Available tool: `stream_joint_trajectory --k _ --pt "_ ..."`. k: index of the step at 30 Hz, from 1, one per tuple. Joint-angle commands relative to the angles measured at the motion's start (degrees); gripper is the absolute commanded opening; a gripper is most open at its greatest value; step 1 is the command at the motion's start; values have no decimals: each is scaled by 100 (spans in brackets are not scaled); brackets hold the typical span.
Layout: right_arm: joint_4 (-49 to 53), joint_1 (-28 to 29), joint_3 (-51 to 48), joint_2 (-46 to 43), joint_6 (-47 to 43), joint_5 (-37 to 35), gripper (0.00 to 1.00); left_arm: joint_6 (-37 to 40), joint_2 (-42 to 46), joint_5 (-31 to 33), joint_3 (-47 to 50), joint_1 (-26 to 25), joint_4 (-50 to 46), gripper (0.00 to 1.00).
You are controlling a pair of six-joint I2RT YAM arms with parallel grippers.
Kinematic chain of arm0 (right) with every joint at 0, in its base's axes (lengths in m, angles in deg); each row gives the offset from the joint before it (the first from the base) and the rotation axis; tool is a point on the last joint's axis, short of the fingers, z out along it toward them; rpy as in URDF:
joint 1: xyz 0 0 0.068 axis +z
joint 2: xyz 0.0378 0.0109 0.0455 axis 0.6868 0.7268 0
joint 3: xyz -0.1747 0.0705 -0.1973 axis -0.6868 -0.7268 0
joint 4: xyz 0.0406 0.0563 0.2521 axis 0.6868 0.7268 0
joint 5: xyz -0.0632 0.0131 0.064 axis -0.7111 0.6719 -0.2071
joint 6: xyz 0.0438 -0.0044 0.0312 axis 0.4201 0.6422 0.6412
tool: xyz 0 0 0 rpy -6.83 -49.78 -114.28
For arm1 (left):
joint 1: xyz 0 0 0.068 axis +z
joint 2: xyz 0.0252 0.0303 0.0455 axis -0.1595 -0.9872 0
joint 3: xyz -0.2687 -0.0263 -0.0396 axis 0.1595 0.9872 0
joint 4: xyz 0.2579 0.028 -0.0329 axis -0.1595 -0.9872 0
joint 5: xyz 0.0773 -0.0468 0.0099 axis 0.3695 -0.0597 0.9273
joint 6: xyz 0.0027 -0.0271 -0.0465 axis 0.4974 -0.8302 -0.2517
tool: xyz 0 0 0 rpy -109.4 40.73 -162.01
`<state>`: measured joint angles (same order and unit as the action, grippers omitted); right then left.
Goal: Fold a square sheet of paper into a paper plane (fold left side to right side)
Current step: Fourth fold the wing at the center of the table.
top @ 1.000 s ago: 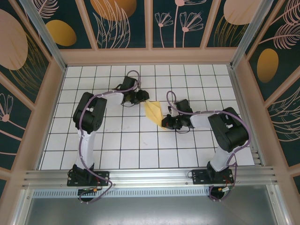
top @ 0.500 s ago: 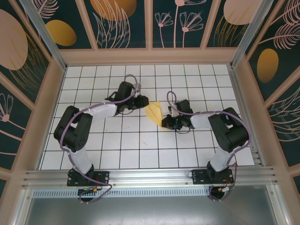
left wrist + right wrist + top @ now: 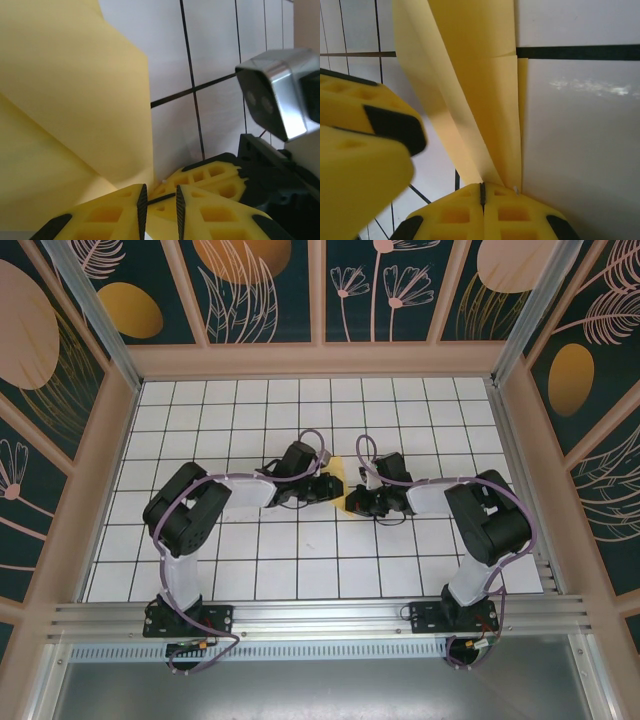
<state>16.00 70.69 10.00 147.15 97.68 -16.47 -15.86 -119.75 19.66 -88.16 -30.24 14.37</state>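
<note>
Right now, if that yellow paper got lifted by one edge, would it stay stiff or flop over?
Probably floppy: the yellow paper bows in a loose curve beyond the right gripper pinching it. Likely very light, since that small pinch seems enough to keep a flap raised off the table. The folded crease may stiffen it slightly along that line.

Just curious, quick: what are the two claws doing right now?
Left gripper: slightly open, beside the yellow paper.
Right gripper: shut on the yellow paper.
</note>
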Motion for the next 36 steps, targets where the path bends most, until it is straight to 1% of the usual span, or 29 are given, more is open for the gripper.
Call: stream_joint_trajectory --k 1,6,15,21,26,29,32,36 --pt "1021 -49 -296 179 19 -556 0 -151 -131 -225 -65 -70 377 25" --pt "1042 -43 -279 211 12 -568 0 -161 -291 -305 -151 -124 343 25" --pt "1113 -35 -269 215 -2 -604 0 -362 -645 -54 -298 -127 320 24" --pt "1124 -42 -270 224 10 -611 0 -331 -798 48 -410 -127 52 23" --pt "1245 -41 -244 241 -8 -727 0 -67 -966 548 -634 -124 -575 23" --pt "1350 -39 -211 278 -30 -819 0 -20 -1022 804 -707 -106 -747 23" --pt "1462 -41 -184 304 -43 -918 0 110 -1033 1161 -827 -60 -1074 23" --pt "1598 -32 -147 295 -60 -1041 0 453 -1085 1790 -1130 -30 -1749 23"
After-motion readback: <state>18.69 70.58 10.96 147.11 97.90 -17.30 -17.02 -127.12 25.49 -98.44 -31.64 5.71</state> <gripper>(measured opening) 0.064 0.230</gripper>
